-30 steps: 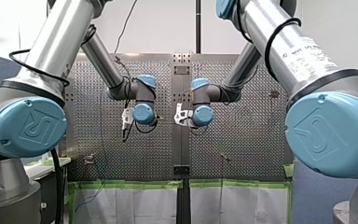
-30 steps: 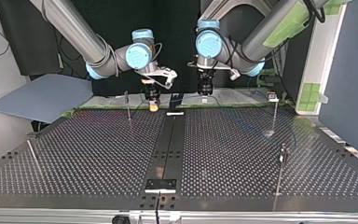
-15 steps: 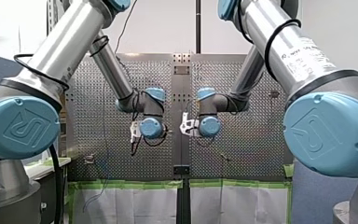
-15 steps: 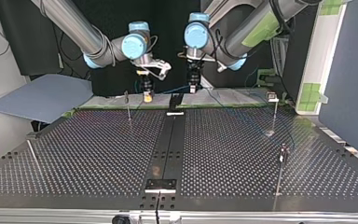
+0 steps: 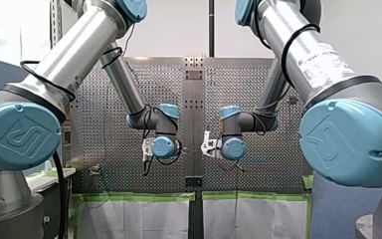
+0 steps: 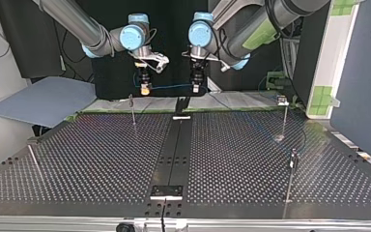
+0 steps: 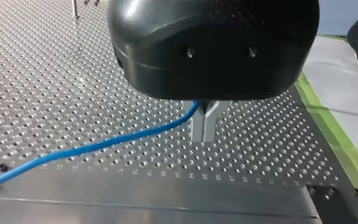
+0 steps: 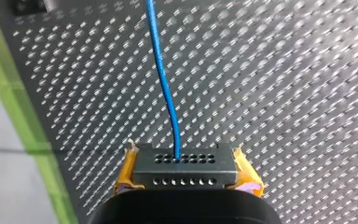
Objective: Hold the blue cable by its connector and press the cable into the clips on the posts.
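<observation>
right wrist view: my right gripper (image 8: 184,157) clamps the rigid connector (image 8: 186,170), the firm handle; my left gripper (image 7: 204,133) pinches the blue cable (image 7: 98,145), looks light and floppy

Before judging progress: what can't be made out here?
Top view: the clips on the posts are too small to read.
Front view: my left tool and my right tool are partly hidden behind the wrist joints.
Left wrist view: the blue cable runs off the picture's edge, far end unseen.
Right wrist view: the connector covers most of the pads.
</observation>
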{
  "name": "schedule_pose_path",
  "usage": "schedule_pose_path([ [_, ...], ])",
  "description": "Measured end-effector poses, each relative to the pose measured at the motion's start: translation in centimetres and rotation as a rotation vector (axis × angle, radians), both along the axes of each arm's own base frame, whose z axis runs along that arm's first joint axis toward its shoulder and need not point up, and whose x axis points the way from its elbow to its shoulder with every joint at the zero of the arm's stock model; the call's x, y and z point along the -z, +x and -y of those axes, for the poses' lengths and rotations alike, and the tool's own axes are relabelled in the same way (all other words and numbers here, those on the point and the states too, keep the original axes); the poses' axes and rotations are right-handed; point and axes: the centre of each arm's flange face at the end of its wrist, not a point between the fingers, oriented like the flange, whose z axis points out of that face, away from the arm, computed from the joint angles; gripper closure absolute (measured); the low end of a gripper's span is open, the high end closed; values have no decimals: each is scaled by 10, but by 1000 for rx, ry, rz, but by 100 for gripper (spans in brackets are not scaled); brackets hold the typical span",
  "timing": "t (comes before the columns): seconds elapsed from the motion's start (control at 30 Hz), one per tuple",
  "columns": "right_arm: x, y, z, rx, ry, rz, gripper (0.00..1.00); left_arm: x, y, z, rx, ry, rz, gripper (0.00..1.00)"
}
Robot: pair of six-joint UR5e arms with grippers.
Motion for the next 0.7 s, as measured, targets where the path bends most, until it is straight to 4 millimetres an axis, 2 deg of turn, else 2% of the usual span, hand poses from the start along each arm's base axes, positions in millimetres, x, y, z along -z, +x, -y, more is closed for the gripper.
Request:
schedule_pose_path([
  [0.4,83,-52,-24,63,117,5,100,-3,1,13,16,-20,27,100],
  [0.7,138,-103,-43,88,205,-20,100,19,2,40,48,9,-6,100],
])
